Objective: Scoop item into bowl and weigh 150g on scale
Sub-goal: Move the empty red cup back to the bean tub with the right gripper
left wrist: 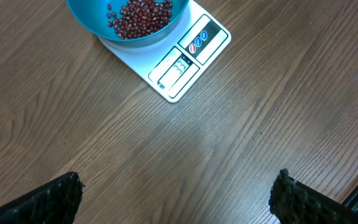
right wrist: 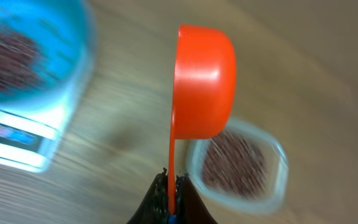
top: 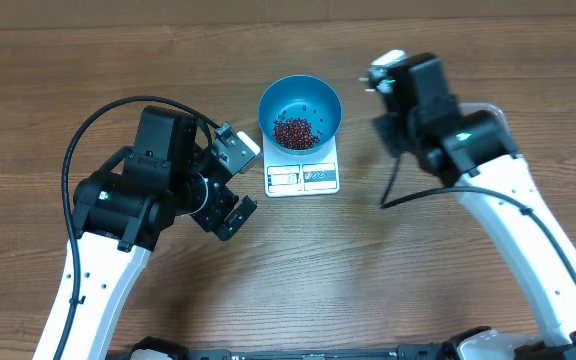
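Bowl [top: 323, 104]: sits on the scale [top: 303, 178], covering its rear; the display edge faces the arm bases.
Beans [top: 294, 132]: loose heap in the bowl bottom.
Left pincer [left wrist: 176, 199]: spread wide, empty, over bare worktop [left wrist: 260, 124].
Right pincer [right wrist: 171, 190]: clamped on the orange scoop [right wrist: 204, 81] handle; the scoop's long axis runs straight out, cup outermost, turned on edge.
Tub [right wrist: 279, 168]: beyond the scoop, blurred.

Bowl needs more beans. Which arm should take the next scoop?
Right. The right gripper is shut on the handle of the orange scoop, which is near the tub of beans. The left gripper is open and empty over the table, near the scale.
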Robot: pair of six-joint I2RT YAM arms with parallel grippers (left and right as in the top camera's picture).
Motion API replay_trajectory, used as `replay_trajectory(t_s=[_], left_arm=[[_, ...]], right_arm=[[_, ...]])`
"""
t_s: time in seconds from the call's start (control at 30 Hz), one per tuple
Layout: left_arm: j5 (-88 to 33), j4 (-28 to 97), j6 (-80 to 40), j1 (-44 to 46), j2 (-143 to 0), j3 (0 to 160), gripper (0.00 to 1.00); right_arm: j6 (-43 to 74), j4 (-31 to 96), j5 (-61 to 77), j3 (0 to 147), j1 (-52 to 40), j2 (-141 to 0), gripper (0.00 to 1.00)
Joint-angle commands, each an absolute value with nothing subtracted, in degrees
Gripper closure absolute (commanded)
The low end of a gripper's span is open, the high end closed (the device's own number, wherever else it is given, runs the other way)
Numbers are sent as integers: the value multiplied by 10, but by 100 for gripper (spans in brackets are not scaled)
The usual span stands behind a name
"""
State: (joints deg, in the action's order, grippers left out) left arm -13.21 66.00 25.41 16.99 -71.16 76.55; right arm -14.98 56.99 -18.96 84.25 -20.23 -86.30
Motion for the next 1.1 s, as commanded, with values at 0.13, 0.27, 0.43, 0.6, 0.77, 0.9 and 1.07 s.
replay_trajectory(t_s=[0.13, 0.27, 0.43, 0.6, 0.77, 0.9, 1.07], left_arm=[[-135, 658, 248, 169, -713, 779, 0], [-135, 658, 248, 169, -713, 779, 0], [-135, 658, 248, 169, -713, 779, 0], [-135, 658, 248, 169, -713, 779, 0], [-135, 658, 248, 169, -713, 779, 0], [-135, 658, 248, 169, -713, 779, 0], [-135, 658, 248, 169, -713, 779, 0]], right_arm=[[-118, 604, -229, 851, -106, -892, 96], [-118, 611, -229, 851, -72, -916, 96], [-118, 622, -233, 847, -54, -950, 96], [-112, 623, -294, 833, -44, -1006, 96], [-75, 612, -358, 823, -44, -1041, 96], [-76, 584, -359, 809, -44, -1047, 96], [-77, 554, -390, 806, -41, -1060, 96]])
